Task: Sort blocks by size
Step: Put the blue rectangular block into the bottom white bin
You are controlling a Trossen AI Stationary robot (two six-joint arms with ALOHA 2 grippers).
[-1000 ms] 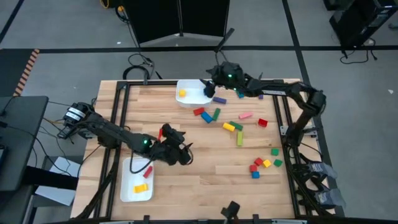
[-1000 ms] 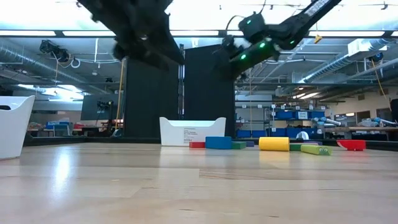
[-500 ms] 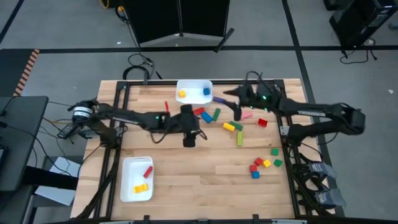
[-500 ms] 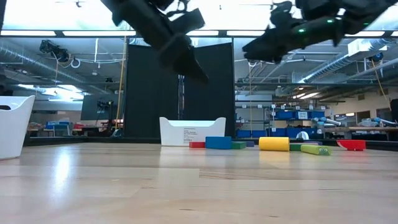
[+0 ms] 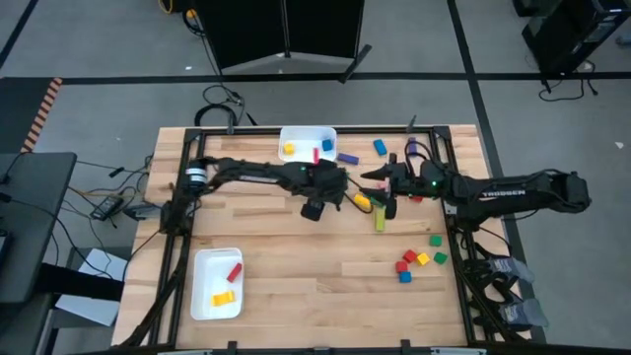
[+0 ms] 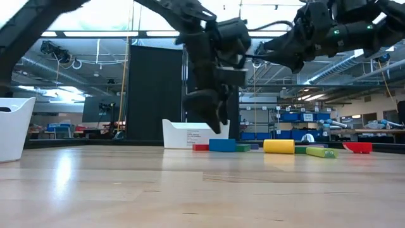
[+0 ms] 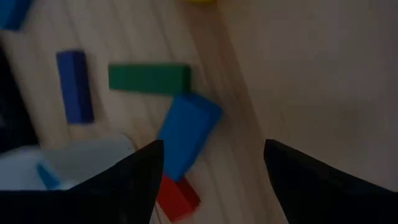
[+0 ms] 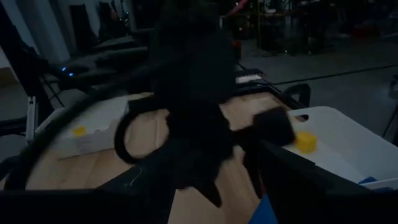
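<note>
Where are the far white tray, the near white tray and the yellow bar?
far white tray [image 5: 299, 135], high view, bare floor.
near white tray [image 5: 209, 278], high view, bare floor.
yellow bar [image 6: 279, 147], low view, side face.

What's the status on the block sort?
Left gripper jaws open, empty, over blue block. Right gripper near yellow block, grip unclear. Arms crowd each other mid-table.

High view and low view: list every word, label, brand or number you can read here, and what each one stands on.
"TROSSEN": white letters on the right arm's forearm, high view.
White tray at the far edge of the table, low view: a printed label on its front wall, too small to read.
Blocks: no markings visible.
Wrist views: no text.
</note>
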